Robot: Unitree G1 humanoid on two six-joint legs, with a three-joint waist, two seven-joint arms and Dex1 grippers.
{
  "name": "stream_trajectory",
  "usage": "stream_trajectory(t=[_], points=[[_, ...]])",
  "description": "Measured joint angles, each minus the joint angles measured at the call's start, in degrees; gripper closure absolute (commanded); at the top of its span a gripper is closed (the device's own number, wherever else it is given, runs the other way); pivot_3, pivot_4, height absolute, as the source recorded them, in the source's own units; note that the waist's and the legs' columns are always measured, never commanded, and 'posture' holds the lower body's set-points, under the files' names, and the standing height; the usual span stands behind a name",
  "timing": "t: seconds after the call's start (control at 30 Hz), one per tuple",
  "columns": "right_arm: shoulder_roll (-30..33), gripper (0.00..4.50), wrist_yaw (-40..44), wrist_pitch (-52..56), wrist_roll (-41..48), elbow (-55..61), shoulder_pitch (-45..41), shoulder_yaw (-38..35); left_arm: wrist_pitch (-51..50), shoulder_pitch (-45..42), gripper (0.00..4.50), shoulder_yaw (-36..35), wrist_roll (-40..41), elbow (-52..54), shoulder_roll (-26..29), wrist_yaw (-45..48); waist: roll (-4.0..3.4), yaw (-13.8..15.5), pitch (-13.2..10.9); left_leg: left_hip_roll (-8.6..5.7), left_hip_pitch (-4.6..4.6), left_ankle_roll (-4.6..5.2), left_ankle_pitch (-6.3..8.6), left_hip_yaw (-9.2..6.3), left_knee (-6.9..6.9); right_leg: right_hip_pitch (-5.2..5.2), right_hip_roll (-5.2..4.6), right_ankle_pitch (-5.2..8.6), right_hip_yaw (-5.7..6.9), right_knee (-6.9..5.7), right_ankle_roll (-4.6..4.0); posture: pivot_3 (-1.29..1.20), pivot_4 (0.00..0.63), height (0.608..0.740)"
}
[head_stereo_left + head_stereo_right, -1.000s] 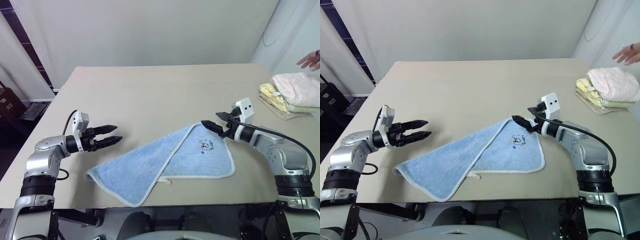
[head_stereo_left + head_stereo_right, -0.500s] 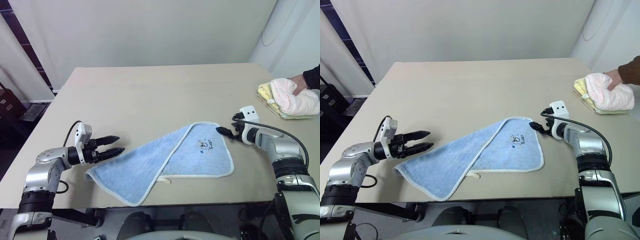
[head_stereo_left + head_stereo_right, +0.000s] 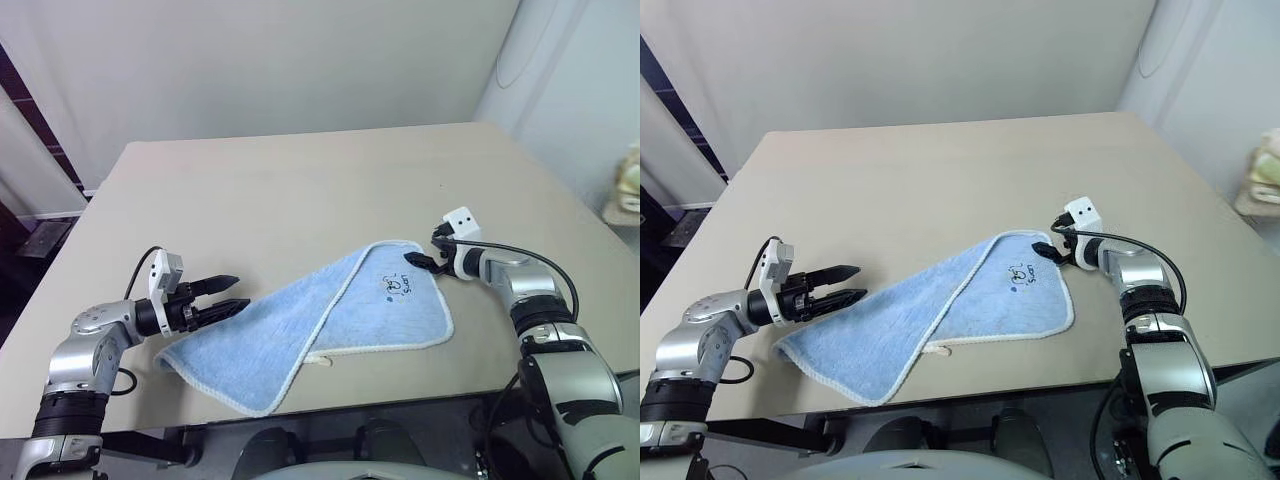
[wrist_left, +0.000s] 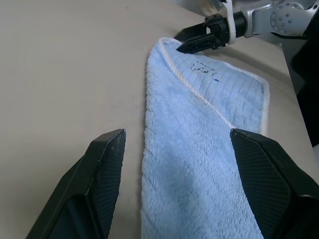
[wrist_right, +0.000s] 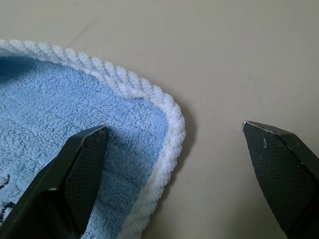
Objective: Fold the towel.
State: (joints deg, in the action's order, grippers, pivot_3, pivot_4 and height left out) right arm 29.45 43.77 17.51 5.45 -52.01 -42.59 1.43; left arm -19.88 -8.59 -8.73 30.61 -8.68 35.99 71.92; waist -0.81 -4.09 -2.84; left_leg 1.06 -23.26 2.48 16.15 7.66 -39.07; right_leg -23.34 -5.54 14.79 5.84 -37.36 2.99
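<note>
The light blue towel (image 3: 320,325) is laid half-folded at table (image 3: 300,190) centre. Right gripper (image 3: 420,262), spread wide, is positioned astride its 2 o'clock corner for pinching. Left gripper (image 3: 226,295), released, is held at 9 o'clock.

The left gripper (image 3: 228,297) sits at the lower left of the frame, arm bent low, fingers parted and pointing toward the middle. The right gripper (image 3: 418,262) reaches in from the right edge, tilted downward, fingers spread wide.
</note>
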Motion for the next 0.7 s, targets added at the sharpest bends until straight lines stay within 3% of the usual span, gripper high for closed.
stream_trajectory(t=[0.43, 0.7], points=[[-2.3, 4.48, 1.1, -5.3, -3.0, -4.6, -2.5, 1.3, -2.8, -0.6, 0.98, 0.1, 0.5, 3.6, -0.6, -2.8, 0.07, 0.1, 0.0, 0.11, 0.13, -0.14, -0.04, 0.06, 0.03, -0.09, -0.02, -0.02, 0.0, 0.0, -0.18, 0.0, 0.0, 0.74], [-1.6, 4.48, -0.5, -4.4, -1.9, -0.8, -1.5, -1.1, -3.9, -0.4, 0.98, 0.1, 1.8, 6.2, -0.3, -3.7, 0.01, 0.3, 0.0, 0.11, -0.1, -0.27, -0.12, 0.06, 0.06, -0.23, -0.07, 0.01, 0.0, 0.0, -0.29, 0.0, 0.0, 0.74]])
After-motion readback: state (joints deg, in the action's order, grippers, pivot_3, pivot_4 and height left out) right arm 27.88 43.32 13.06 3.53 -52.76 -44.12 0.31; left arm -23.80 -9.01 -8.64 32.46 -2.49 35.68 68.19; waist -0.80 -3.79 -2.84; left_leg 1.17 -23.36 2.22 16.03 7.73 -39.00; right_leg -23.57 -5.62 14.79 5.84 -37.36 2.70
